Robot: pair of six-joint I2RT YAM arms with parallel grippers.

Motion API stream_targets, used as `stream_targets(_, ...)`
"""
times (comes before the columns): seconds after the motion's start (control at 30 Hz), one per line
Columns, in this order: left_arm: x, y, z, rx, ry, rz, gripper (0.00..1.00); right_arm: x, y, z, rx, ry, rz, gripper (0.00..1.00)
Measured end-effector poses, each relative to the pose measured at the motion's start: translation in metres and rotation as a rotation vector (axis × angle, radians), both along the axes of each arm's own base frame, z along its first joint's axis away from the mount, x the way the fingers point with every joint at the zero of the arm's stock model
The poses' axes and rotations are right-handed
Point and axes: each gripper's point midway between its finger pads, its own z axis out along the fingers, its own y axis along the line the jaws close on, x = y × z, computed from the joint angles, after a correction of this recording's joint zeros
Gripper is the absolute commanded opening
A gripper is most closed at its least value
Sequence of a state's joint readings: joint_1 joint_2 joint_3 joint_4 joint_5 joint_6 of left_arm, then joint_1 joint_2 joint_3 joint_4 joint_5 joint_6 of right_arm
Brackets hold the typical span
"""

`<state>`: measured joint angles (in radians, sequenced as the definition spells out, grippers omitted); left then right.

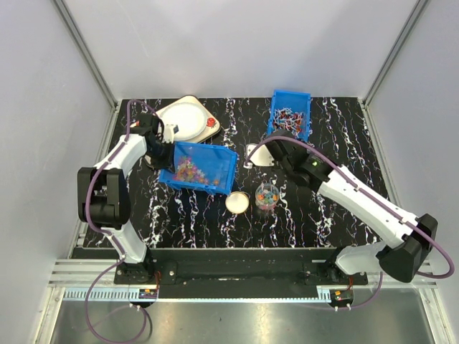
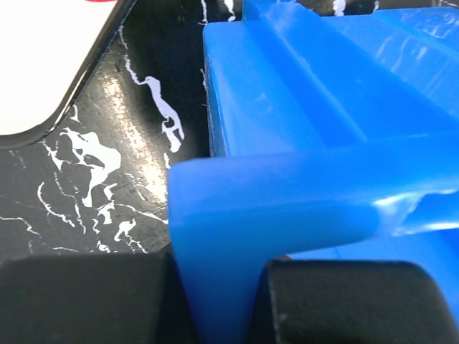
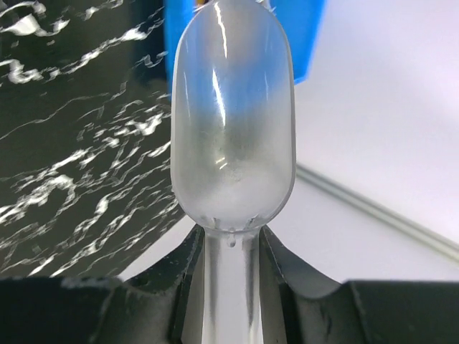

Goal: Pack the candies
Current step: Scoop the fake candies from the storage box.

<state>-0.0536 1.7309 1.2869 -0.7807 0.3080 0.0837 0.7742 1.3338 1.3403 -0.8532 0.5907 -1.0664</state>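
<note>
Fingers of the left pincer are clamped together on a wall of the blue bin, the plastic edge pinched between the two black pads. Seen from above, this pincer grips the bin at its left end. The bin sits skewed on the black marbled worktop. I cannot tell whether it rests flat or is tipped. The candies, a heap of tiny multicoloured beads, lie inside the bin toward the gripped end. The left arm rises from its base, bends at a dark elbow left of the bin, and its white forearm reaches to the bin's left end.

The right pincer is closed on the thin handle of a translucent scoop, the rounded bowl pointing away from the fingers. From above, the scoop is hidden under the pincer, to the right of the bin. The scoop is held clear of the worktop. The right arm stretches high and long from the near right corner toward the bin.

A small clear cup holding more coloured candies stands near the bin's near right corner, and a round white lid lies beside it. A second blue bin of wrapped sweets lies beyond and right of the bin. A white plate sits beyond its left end.
</note>
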Motion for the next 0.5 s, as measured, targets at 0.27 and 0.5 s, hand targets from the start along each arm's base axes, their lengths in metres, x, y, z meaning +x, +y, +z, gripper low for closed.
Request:
stream_targets(0.27, 0.010, 0.004, 0.014, 0.030, -0.022, -0.022, 0.00, 0.003, 0.003, 0.024, -0.087, -0.153, 0.073, 0.00)
stream_targets(0.5, 0.013, 0.003, 0.019, 0.034, -0.037, -0.040, 0.00, -0.001, -0.003, 0.040, -0.117, -0.255, 0.093, 0.00)
